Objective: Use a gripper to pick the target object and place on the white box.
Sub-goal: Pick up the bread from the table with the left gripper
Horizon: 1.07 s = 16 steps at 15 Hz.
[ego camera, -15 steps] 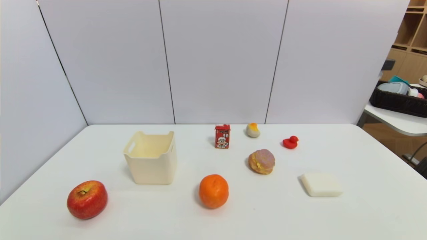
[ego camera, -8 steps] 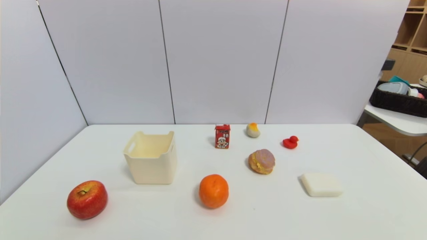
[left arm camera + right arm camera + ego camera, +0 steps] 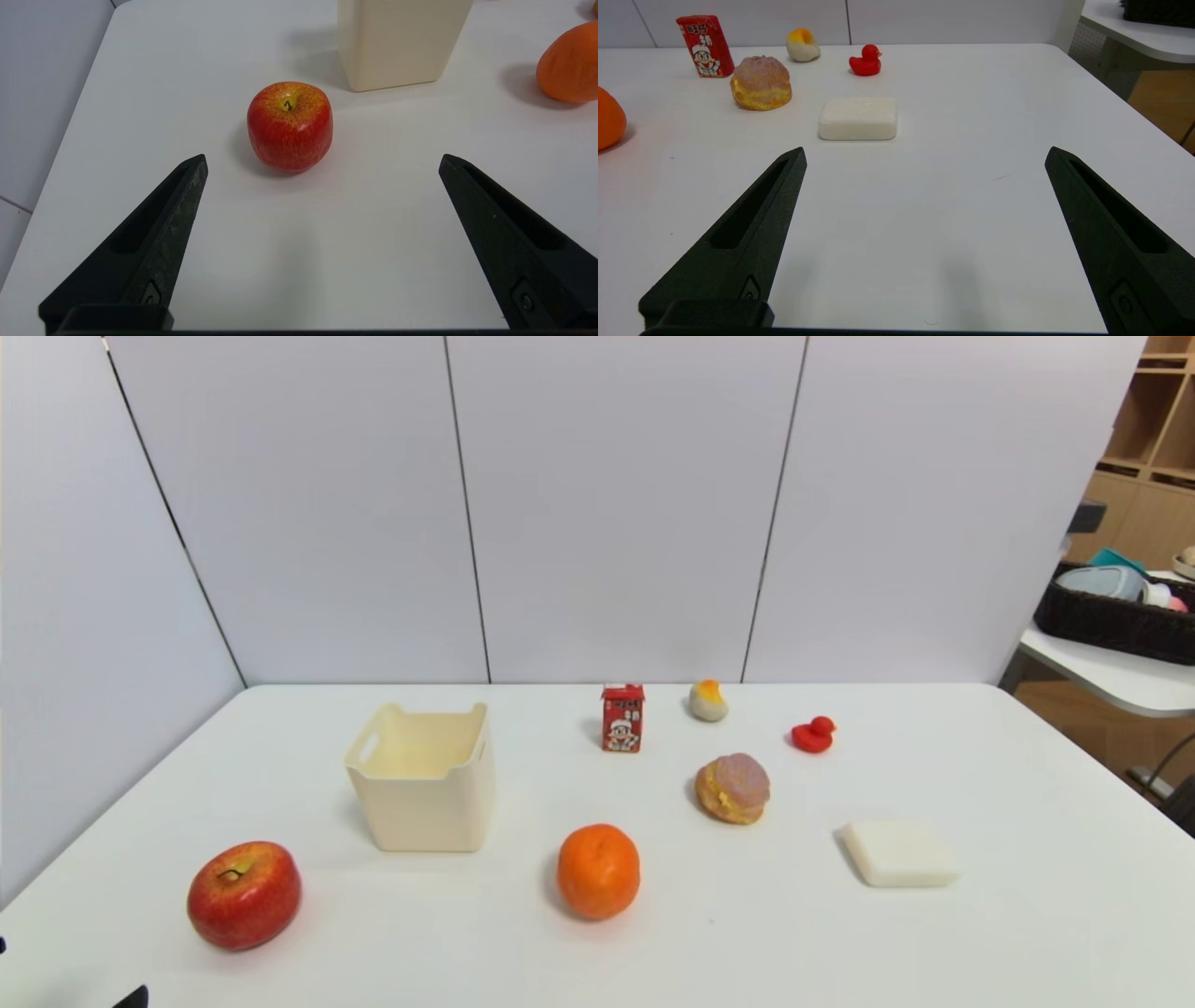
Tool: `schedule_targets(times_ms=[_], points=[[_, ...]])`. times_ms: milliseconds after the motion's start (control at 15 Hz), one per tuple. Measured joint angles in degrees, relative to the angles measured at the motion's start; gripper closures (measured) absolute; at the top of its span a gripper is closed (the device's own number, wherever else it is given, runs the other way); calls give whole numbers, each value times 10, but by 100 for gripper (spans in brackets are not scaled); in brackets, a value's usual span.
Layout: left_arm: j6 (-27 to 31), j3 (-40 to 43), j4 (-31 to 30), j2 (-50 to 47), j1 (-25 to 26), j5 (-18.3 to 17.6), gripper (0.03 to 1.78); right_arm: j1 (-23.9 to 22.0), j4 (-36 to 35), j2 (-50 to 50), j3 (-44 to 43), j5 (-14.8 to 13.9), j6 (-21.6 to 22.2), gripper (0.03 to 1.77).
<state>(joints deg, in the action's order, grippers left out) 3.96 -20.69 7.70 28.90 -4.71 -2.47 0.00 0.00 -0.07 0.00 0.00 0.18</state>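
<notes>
stage: not started, pick and place both left | left gripper (image 3: 322,161) spread wide, empty, red apple (image 3: 289,126) ahead between fingers | right gripper (image 3: 924,156) spread, empty | tan bun-like pastry toy with purple top (image 3: 761,83) on table, well beyond right fingers | cream-white plastic bin (image 3: 423,778) empty

Lab test bay: grey partition panels (image 3: 616,504), white table (image 3: 653,952).

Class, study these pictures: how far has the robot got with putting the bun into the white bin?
Nothing is done yet: the bun sits on the table, apart from the white bin, which looks empty. In hand: only an approach, the left gripper open above the table near the apple; the right gripper open, holding nothing. Left: grasp, carry, drop.
</notes>
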Motion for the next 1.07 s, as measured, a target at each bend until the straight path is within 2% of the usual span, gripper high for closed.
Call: schedule_targets(times_ms=[267, 667, 800, 1067], points=[[54, -92, 5, 140, -27, -22, 3, 0, 0, 0, 0, 0, 0, 3], [170, -253, 44, 331, -86, -92, 3, 0, 0, 0, 0, 0, 0, 3], [179, -290, 46, 384, -127, -118, 3, 0, 0, 0, 0, 0, 0, 3], [183, -357, 39, 479, -211, -126, 3, 0, 0, 0, 0, 0, 0, 3]])
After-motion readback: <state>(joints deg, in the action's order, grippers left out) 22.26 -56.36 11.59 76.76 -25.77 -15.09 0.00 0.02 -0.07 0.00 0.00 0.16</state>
